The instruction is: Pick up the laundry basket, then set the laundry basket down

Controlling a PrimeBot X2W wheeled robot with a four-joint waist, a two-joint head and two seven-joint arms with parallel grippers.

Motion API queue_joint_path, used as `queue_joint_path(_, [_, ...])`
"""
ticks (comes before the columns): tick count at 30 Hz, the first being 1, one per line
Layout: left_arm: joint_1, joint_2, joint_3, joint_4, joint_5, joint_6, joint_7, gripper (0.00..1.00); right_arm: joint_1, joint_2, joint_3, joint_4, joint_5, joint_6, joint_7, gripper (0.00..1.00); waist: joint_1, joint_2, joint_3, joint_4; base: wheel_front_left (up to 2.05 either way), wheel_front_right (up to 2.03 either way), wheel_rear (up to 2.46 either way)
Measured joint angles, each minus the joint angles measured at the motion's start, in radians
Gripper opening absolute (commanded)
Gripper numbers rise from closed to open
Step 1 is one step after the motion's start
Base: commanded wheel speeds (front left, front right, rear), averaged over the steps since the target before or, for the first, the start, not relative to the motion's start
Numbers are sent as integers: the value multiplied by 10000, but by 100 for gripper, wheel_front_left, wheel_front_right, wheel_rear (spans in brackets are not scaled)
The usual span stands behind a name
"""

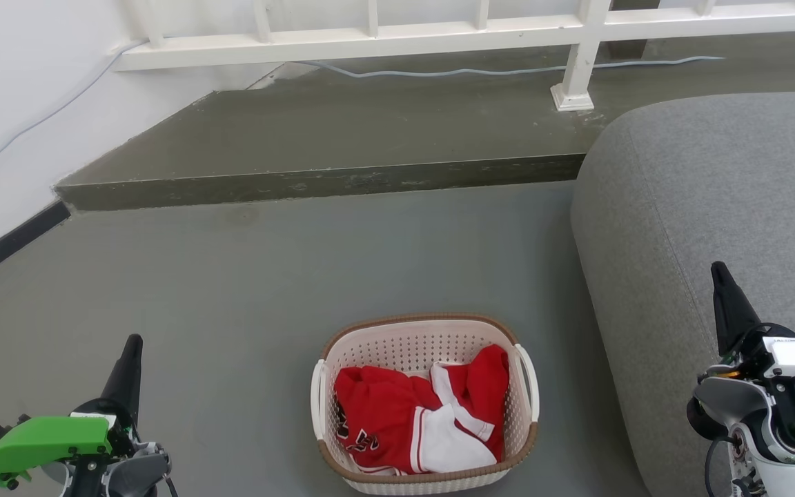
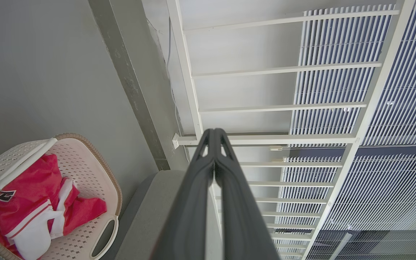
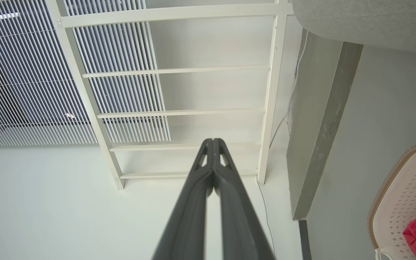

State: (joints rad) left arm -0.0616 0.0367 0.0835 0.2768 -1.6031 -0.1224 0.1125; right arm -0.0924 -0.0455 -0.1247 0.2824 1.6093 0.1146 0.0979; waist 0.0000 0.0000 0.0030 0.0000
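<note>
A big grey cloth sofa (image 1: 715,207) is seen on the smooth grey floor (image 1: 232,290). A white barred railing (image 1: 370,43) is set on a dark raised step (image 1: 370,131). Crumpled red and white clothes (image 1: 384,414) are seen near the sofa.

the left gripper (image 2: 214,131) and right gripper (image 3: 213,141) are dark, matt and smooth, like rubbery plastic; behind the left one sits a green plastic cover (image 1: 45,438) with a slight gloss. between them the laundry basket (image 1: 411,348) is cream perforated plastic with a soft sheen, its rim bands (image 1: 415,319) brown and woven-looking. the garment (image 1: 397,414) inside is creased red and white cloth. the floor (image 1: 232,290) under them is smooth matt grey. beside the right gripper, the sofa (image 1: 715,179) is coarse grey fabric. ahead of both, the step (image 1: 370,124) looks like rough, scuffed concrete and the railing (image 1: 370,45) is painted white.
</note>
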Motion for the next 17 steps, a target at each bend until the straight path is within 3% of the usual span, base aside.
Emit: queue_joint_path(17, [0,0,0,-2,2,0,0,0,0,0,-4,-4,0,0,0,0,0,0,0,0,0,0,0])
